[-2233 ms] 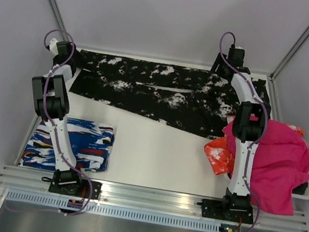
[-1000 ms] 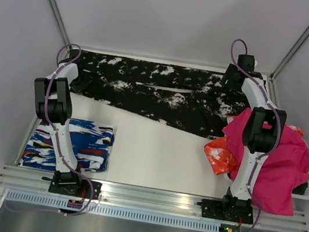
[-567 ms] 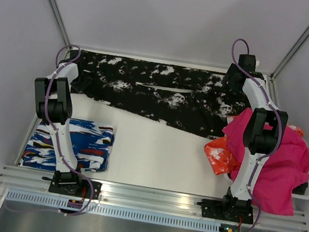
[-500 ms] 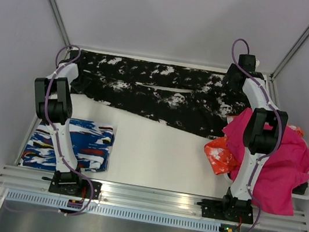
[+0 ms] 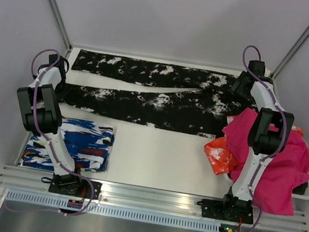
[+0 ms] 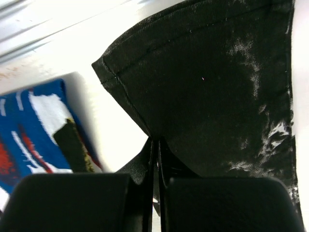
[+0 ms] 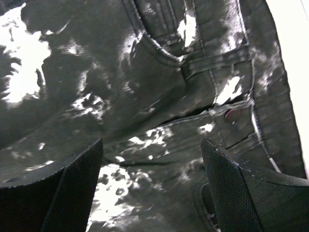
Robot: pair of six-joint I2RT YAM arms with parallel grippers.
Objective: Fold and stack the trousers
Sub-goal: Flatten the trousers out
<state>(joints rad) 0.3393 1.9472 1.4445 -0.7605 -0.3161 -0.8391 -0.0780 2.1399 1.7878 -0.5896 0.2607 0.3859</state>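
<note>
Tabletop (image 5: 155,151) bears trousers (image 5: 162,102); wrist view alone shows left fingers (image 6: 72,203) pinching them.

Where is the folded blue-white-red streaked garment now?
Top view: the folded blue-white-red streaked garment lies near-left on the white table, just nearer than the black white-splattered trousers.

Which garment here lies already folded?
The blue-white-red streaked garment at front left. The trousers lie spread flat; the magenta cloth is a crumpled heap.
</note>
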